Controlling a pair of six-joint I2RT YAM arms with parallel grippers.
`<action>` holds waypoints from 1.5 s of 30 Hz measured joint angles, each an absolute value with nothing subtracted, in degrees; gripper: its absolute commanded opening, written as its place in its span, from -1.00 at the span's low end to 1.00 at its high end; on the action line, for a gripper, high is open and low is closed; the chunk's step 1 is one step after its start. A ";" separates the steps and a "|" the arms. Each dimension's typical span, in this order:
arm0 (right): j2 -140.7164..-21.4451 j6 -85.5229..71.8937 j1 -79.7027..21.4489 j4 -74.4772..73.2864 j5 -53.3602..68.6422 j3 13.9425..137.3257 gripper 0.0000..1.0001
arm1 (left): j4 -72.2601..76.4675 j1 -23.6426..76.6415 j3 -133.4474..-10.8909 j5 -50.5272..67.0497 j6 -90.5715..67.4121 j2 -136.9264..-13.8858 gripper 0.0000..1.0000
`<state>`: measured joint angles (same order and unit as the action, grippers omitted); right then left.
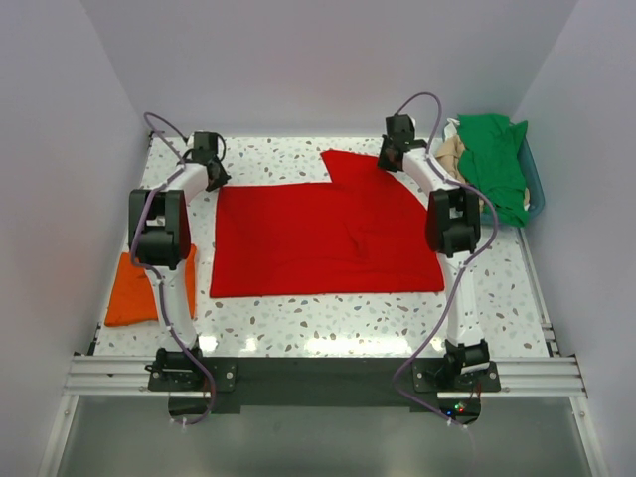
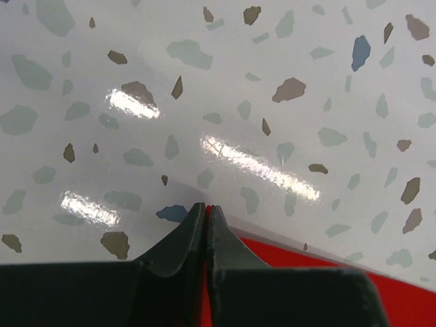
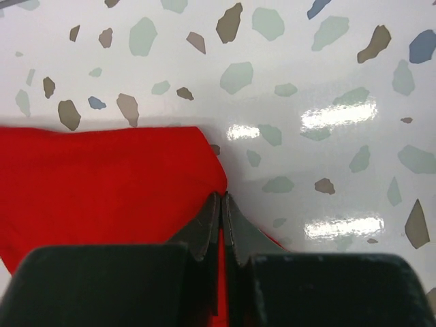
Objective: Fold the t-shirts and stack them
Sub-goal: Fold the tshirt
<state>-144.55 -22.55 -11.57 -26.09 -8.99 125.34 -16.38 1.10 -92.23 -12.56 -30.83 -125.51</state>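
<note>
1. Top external view: the red t-shirt (image 1: pixel 328 238) lies spread flat mid-table, soft matte cloth, roughly rectangular.
2. The left gripper (image 2: pixel 206 206) and right gripper (image 3: pixel 221 196) both pinch its far edge, closed tight on cloth.
3. Glossy speckled table (image 1: pixel 298 318) beneath.

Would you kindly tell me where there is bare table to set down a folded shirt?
The near strip between the red t-shirt and the front rail is bare, as is the table right of that shirt. Crowded: the orange t-shirt at left, the basket at far right.
</note>
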 measured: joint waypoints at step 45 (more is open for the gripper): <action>-96.23 -28.62 -7.81 -18.00 -3.46 70.83 -1.00 | -12.29 -2.22 -69.43 -4.12 -34.00 -102.96 -1.00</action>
<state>-96.23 -28.62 -7.81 -18.00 -3.46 70.83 -12.29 -2.22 -69.43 -4.12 -34.00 -102.96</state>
